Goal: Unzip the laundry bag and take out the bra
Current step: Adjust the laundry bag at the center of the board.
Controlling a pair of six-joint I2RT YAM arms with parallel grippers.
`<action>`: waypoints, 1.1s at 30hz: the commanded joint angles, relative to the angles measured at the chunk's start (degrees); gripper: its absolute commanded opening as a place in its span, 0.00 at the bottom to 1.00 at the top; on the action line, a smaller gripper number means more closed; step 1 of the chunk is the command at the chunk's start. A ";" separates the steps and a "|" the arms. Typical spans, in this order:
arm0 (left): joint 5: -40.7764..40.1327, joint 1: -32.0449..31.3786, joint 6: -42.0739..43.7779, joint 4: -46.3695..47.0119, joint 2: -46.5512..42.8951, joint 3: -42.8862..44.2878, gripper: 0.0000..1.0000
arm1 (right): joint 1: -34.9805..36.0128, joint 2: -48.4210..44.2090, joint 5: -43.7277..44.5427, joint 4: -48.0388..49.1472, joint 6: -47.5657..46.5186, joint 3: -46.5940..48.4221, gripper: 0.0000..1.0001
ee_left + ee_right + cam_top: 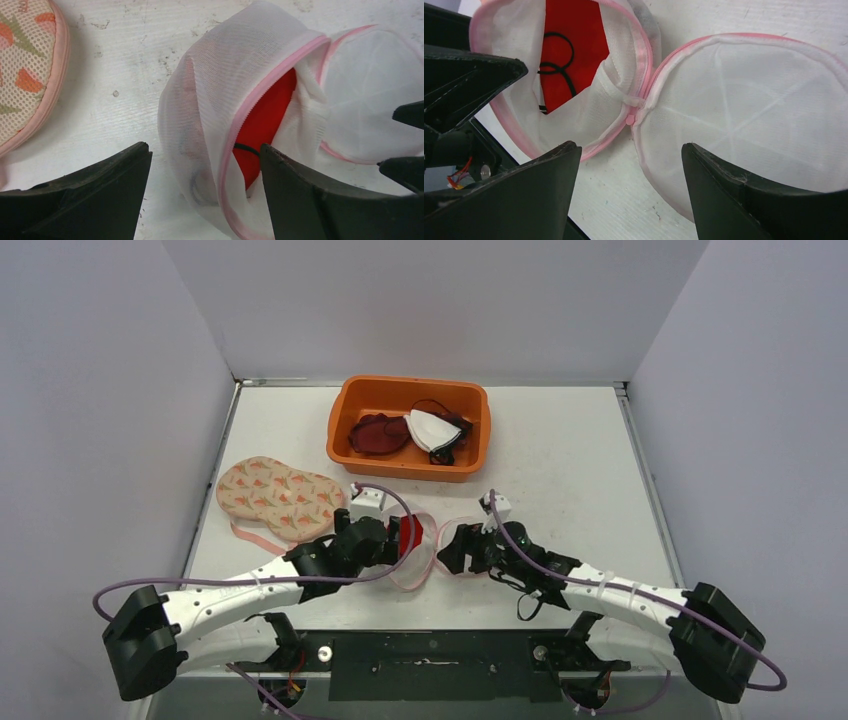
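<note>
My left hand (204,150) is straddling one mesh lobe of the laundry bag (225,65), jaws spread and pinching nothing. My right hand (629,147) is hanging released over the zipper joint between the two lobes. The bag is lying unzipped on the table (570,470) between both hands. The red bra (569,45) is sitting inside the open lobe, partly veiled by mesh, and its black strap (245,147) is vanishing behind a finger. From overhead, the hands are covering only parts of the bag. The floral pouch (280,495) is lying near on the left, the orange bin (345,435) is well beyond, and bare table is showing on the right.

No legible text anywhere, seemingly
</note>
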 commanded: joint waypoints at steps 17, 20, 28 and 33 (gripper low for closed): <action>2.85 3.10 -3.33 6.38 -0.95 -2.66 0.02 | 6.92 26.26 15.01 -4.23 0.88 20.62 0.48; 3.34 3.11 -2.88 6.15 -3.84 -2.87 0.00 | 7.53 25.42 19.03 -8.08 -0.99 22.35 0.25; 3.79 3.17 -1.77 6.06 -11.67 -0.37 0.00 | 9.99 15.50 32.34 -20.35 -8.56 27.26 0.05; 4.88 3.16 -2.95 9.60 -13.14 -2.81 0.00 | 10.49 9.75 38.66 -22.90 -8.91 22.76 0.05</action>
